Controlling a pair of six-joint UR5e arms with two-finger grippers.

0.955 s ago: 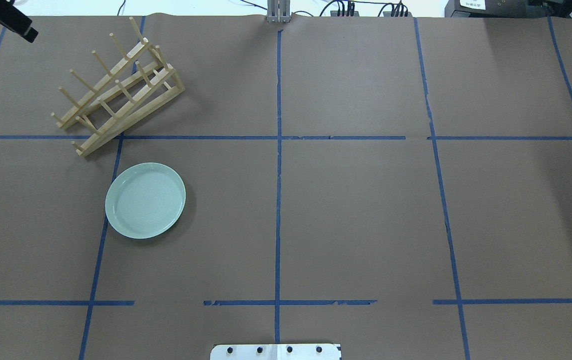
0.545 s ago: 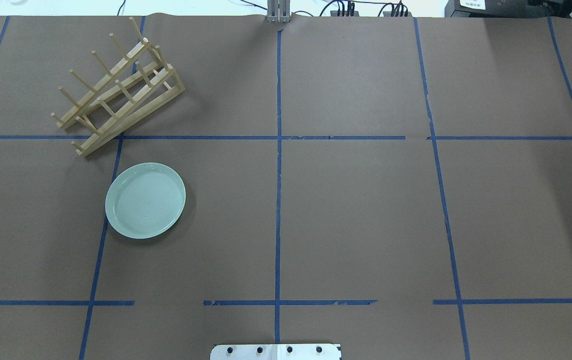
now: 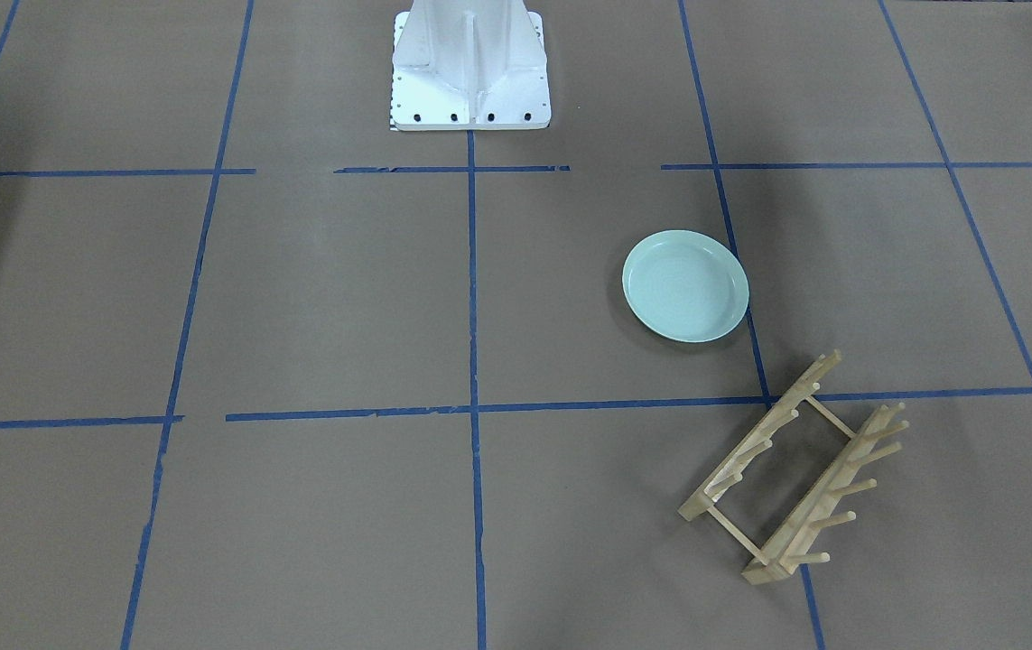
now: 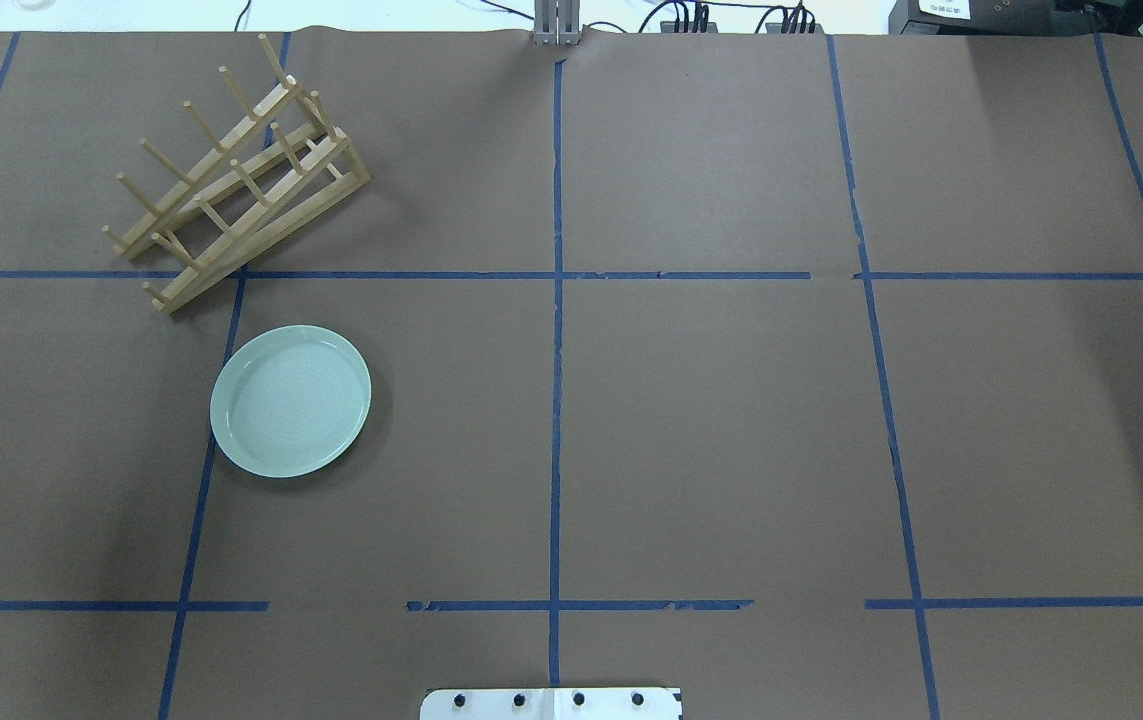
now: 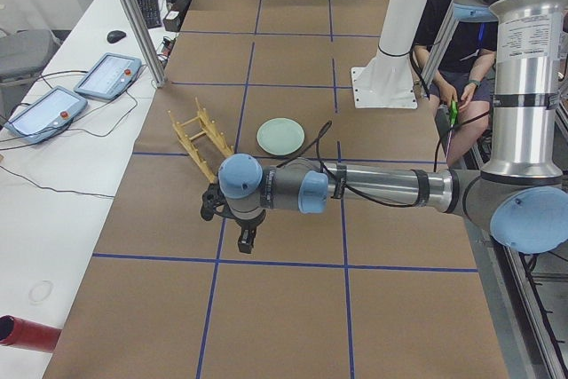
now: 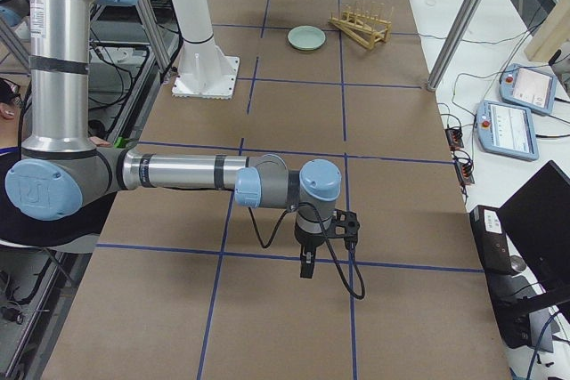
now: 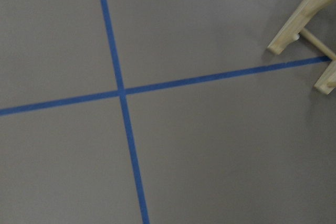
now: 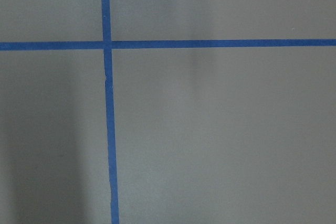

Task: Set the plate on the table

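Plate (image 4: 291, 400) flat on table (image 4: 731, 450), left half, near rack (image 4: 231, 190). L gripper (image 5: 246, 241) apart from plate, toward left edge; R gripper (image 6: 305, 264) toward right edge. Open/closed: can't tell, both.

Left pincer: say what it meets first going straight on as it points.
Probably the matte brown table with blue tape lines, bare beside the light wooden peg rack; the left pincer points down.
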